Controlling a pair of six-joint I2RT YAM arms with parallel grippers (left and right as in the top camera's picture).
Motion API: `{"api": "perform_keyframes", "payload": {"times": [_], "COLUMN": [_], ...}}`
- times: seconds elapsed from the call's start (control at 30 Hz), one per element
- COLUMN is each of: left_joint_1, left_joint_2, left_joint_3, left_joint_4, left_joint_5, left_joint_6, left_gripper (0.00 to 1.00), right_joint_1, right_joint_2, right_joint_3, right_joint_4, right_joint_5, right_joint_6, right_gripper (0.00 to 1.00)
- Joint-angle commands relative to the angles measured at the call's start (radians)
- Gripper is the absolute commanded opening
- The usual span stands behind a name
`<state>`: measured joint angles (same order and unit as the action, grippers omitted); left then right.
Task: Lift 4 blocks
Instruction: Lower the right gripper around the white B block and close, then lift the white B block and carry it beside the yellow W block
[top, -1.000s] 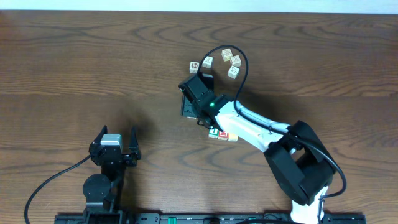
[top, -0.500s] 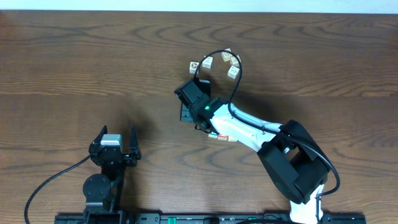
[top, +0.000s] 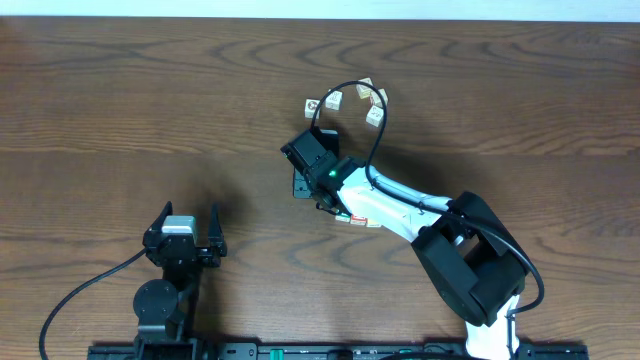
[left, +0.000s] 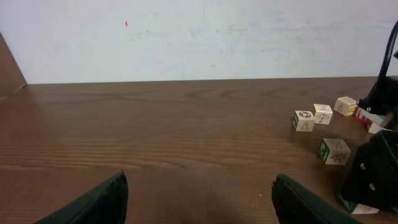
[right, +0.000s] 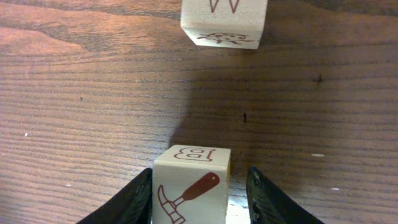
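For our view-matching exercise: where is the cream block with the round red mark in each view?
Overhead: the block is upper centre, left end of the arc.
Left wrist: right of centre, leftmost block.
Right wrist: not in it.
Shared landmark: the right gripper, in all three.

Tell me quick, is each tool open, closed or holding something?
Left tool: open, empty.
Right tool: open around a block, not gripping it yet.

Green block (top: 343, 214), red block (top: 357, 218) and yellow-orange block (top: 372, 222) lie in a row right of centre, and the hammer-marked white block (right: 190, 186) stands upright to their left.
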<state>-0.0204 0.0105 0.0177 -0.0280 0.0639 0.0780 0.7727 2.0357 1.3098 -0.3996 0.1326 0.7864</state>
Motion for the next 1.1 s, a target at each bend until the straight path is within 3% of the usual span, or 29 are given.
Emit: {"api": "perform_keyframes", "payload": {"times": [0.0, 0.33, 0.8, 1.07], "left_joint_1": [0.006, 0.006, 0.006, 0.006], "left_joint_2": [-0.005, -0.005, -0.005, -0.005], "left_joint_3": [-0.014, -0.014, -0.014, -0.014], "left_joint_4": [-0.039, -0.039, -0.039, -0.039], "left_joint_5": [0.003, 0.003, 0.002, 0.003], "left_joint_6": [-0.005, -0.005, -0.005, -0.005], "left_gripper": [0.74, 0.74, 0.74, 0.74], "right_joint_1": [0.007, 0.008, -0.010, -0.063], "right_joint_2": [0.013, 0.013, -0.095, -0.221], "right_joint_3": [0.018, 0.018, 0.018, 0.018], "right_joint_4": [0.003, -0.009, -0.021, -0.156], "right_joint_5": [0.027, 0.027, 0.029, 0.114], "right_joint_6": [-0.064, -0.123, -0.254, -0.253], "right_gripper": [0.38, 0.23, 0.25, 0.24]}}
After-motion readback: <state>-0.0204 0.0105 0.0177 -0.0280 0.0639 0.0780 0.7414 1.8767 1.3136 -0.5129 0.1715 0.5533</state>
